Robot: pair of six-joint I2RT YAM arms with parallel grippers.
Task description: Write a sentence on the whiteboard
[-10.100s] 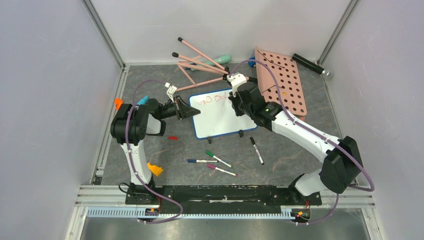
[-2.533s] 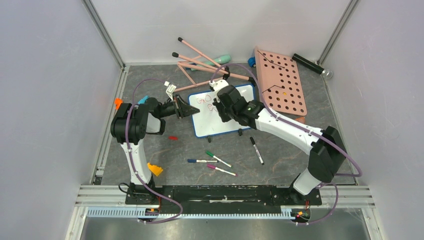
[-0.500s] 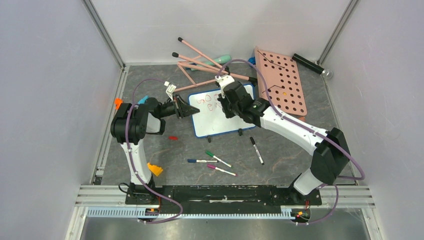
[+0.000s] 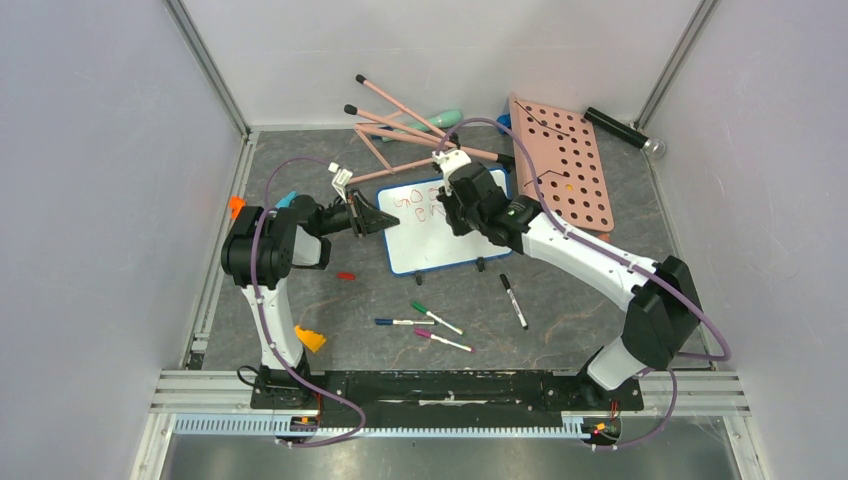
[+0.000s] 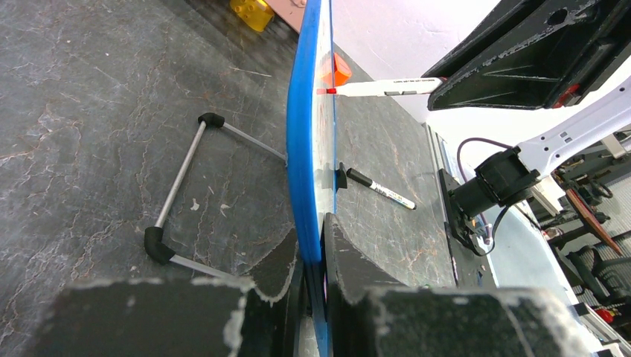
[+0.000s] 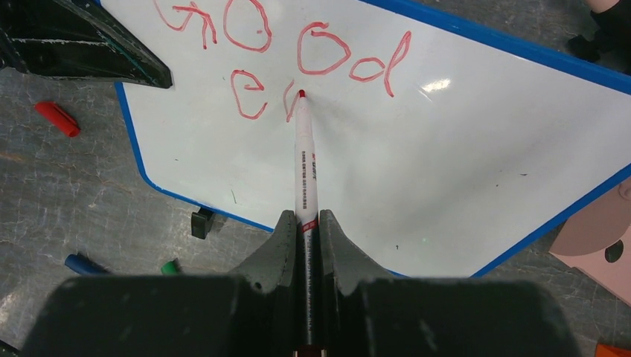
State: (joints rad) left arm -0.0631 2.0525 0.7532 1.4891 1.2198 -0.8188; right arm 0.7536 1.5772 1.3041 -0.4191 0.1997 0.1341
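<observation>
Whiteboard (image 4: 430, 250), glossy white with a rounded blue rim, is propped mid-worktop (image 4: 360, 300); "Good" and a begun second line of the sentence (image 6: 298, 59) are seen in red. Its left edge is pinched by the left tool (image 5: 312, 239). A red marker (image 6: 305, 156), clamped in the right tool (image 6: 305, 224), touches it. Bare board lies below the letters.

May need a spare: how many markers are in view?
5. Red marker in the right tool, tip on the whiteboard; black marker, green marker, blue marker and purple marker loose on the table. More may be hidden.
</observation>
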